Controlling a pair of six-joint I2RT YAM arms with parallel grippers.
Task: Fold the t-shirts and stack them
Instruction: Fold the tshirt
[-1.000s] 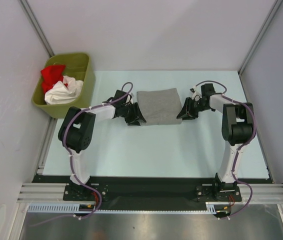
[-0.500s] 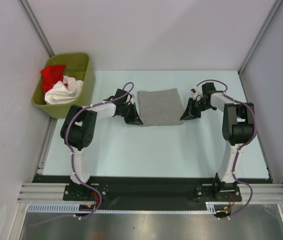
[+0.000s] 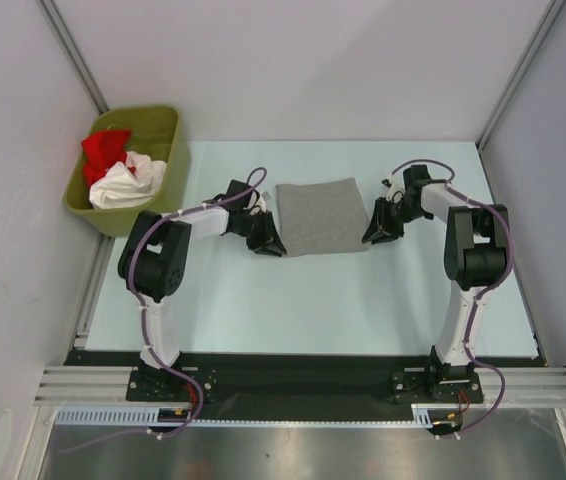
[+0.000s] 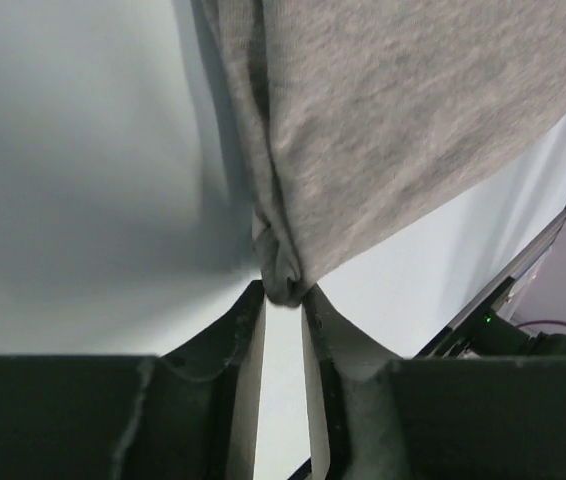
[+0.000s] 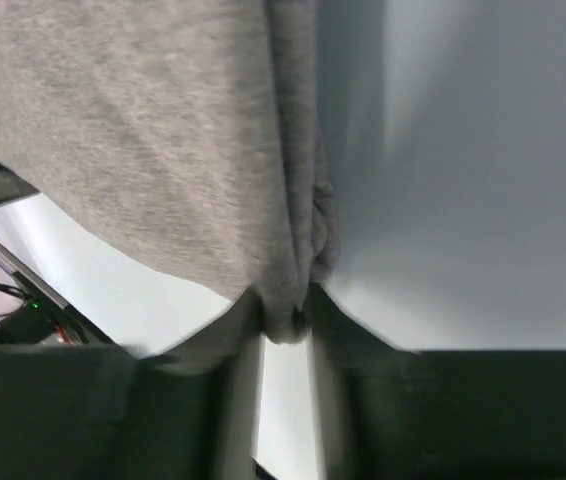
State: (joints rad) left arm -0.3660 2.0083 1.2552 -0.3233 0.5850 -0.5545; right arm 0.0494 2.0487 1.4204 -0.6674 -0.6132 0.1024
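**Desk:** What is the setting?

**Photographer:** A booth with plain pale walls (image 3: 293, 60) and metal posts running up the far corners. It encloses a pale blue table (image 3: 293, 300), with a black base plate and metal rails along the near edge.

**Desk:** And on it?

**Photographer:** Two black-and-white arms reach inward from either side toward a grey t-shirt (image 3: 321, 215). It lies folded into a flat rectangle at the middle of the table's far half.

**Desk:** How much free surface is there?

**Photographer:** A broad band of bare tabletop runs between the shirt's near edge and the arm bases. A narrower strip lies behind it, up to the back wall. The sides are tighter, as each arm fills the space beside the shirt.

**Desk:** Anything else?

**Photographer:** An olive-green bin (image 3: 170, 135) sits at the far left corner, well apart from the folded shirt. A red t-shirt (image 3: 103, 148) and a white t-shirt (image 3: 123, 185) are crumpled inside it.

**Desk:** The grippers?

**Photographer:** The left gripper (image 4: 283, 298) sits at the shirt's near left corner and the right gripper (image 5: 285, 310) at its near right corner. In each wrist view the fingers stand a narrow slit apart, with a bunched corner of grey cloth lodged at the tips. Whether they clamp it or merely touch it cannot be told.

**Desk:** Smallest detail?

**Photographer:** A tiny green light (image 4: 486, 320) glows on the hardware past the table's edge in the left wrist view.
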